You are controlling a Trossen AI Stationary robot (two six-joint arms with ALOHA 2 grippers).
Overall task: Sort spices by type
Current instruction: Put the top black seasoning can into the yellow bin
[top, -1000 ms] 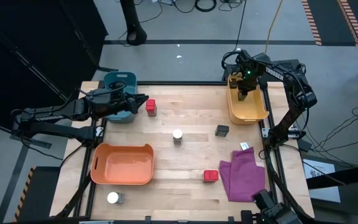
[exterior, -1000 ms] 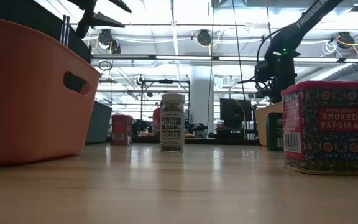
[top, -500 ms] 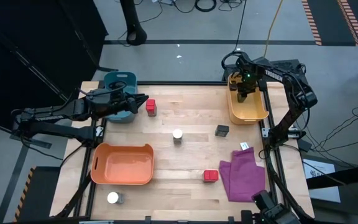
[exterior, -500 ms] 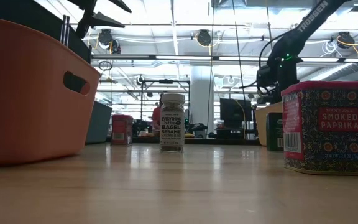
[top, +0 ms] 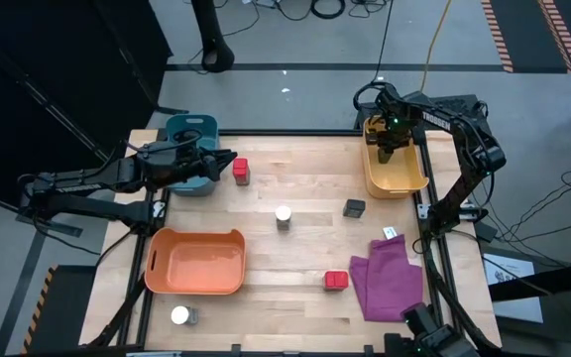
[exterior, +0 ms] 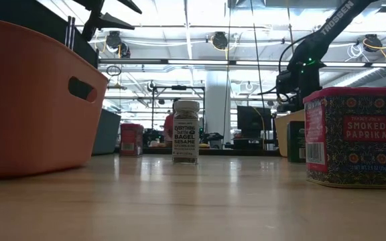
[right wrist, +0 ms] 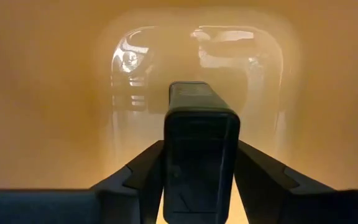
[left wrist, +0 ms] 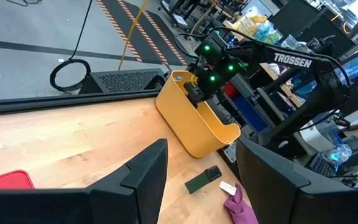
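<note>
Nearest on the pale wood bench (top: 295, 288): a white-lidded jar (top: 179, 315), in front of the orange bin (top: 195, 262), and a red tin (top: 336, 281) right of it beside a purple cloth (top: 390, 278). Beyond the orange bin, a second jar (top: 284, 214), a grey box (top: 354, 207), another red tin (top: 240, 171). Left end effector (top: 228, 167) part open. Right end effector (right wrist: 199, 180) part open around a dark grey box (right wrist: 199, 149), probably low inside the yellow bin (top: 395, 177). Farther off, bright ceiling lights.
</note>
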